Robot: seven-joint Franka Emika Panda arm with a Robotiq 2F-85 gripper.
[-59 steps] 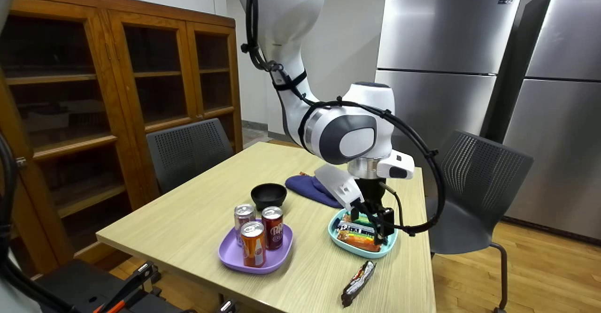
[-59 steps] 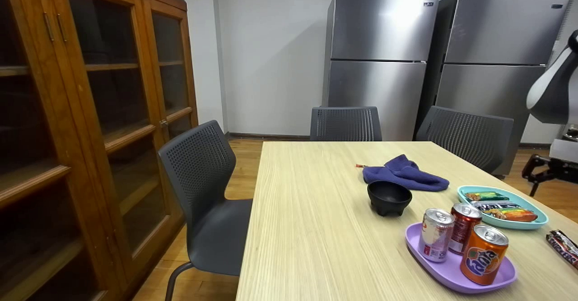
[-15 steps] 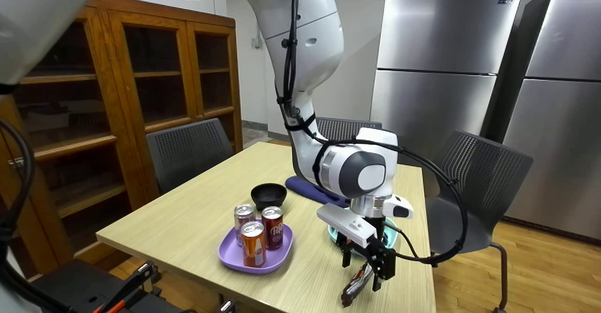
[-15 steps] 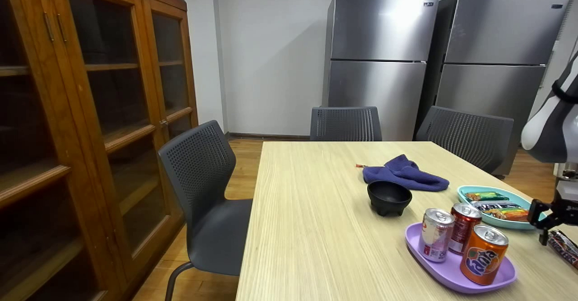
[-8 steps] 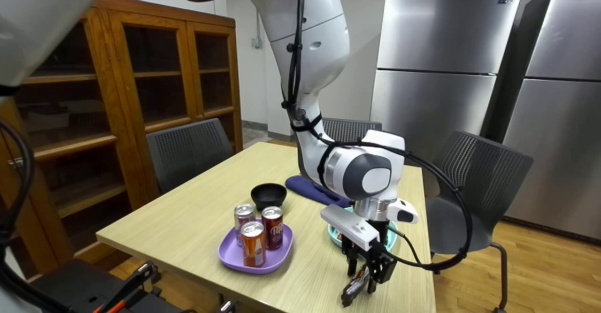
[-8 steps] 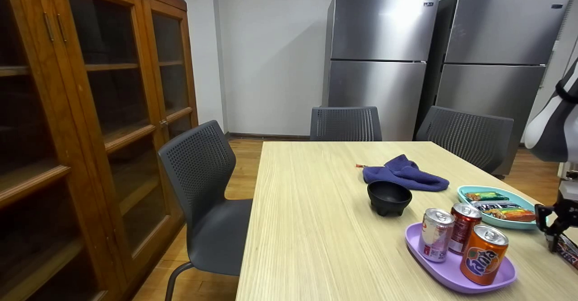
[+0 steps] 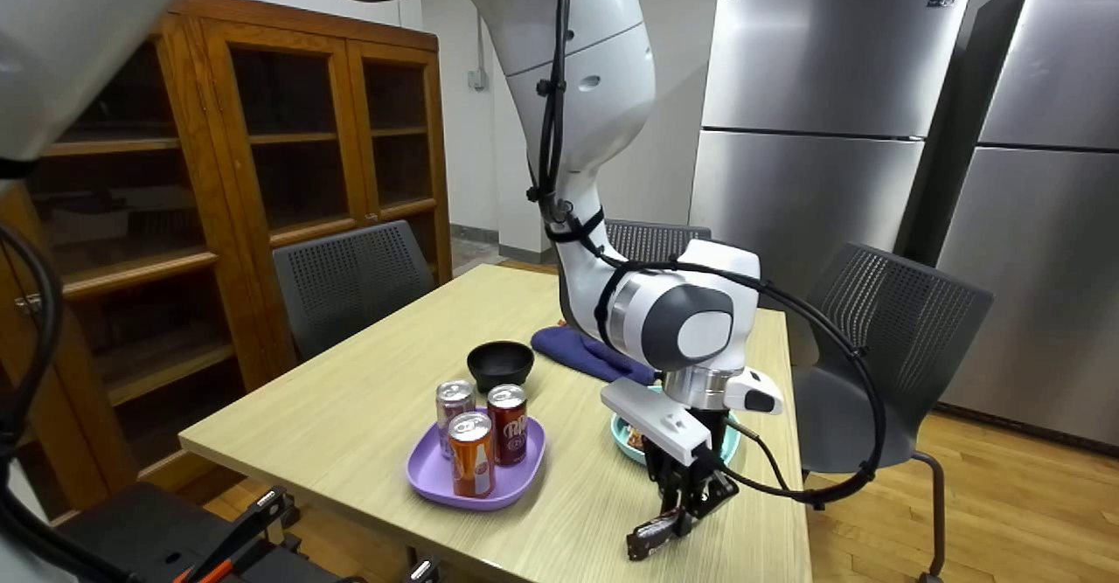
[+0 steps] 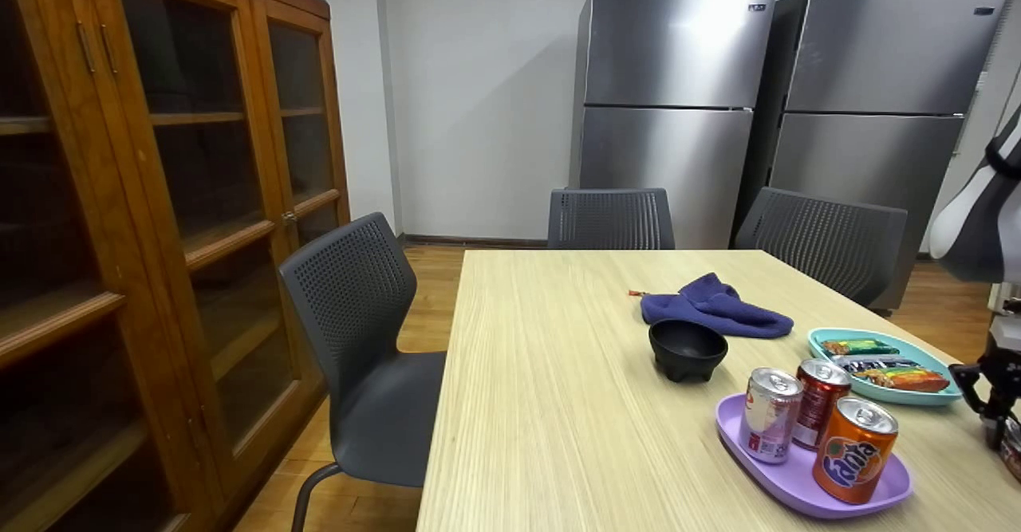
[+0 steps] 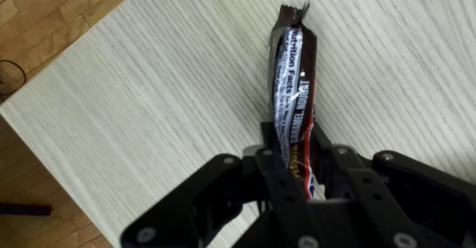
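Candy bar (image 9: 292,80): long axis points up wrist view from pincer (image 9: 292,138).

A glossy white robot arm (image 7: 603,120) wears charcoal-grey trim (image 7: 662,325) around 1 rounded white panel (image 7: 704,336); black cables (image 7: 557,45) run along it under black straps (image 7: 574,228), 1 looping out in a wide arc; a silver collar (image 7: 697,388) and a white box-like housing (image 7: 656,419) sit above black jaws, their linkages (image 9: 178,201) dotted with round silver screws (image 9: 146,235).

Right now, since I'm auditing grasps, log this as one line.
claw: shut on candy bar; purple tray: three cans; teal tray: wrapped bars
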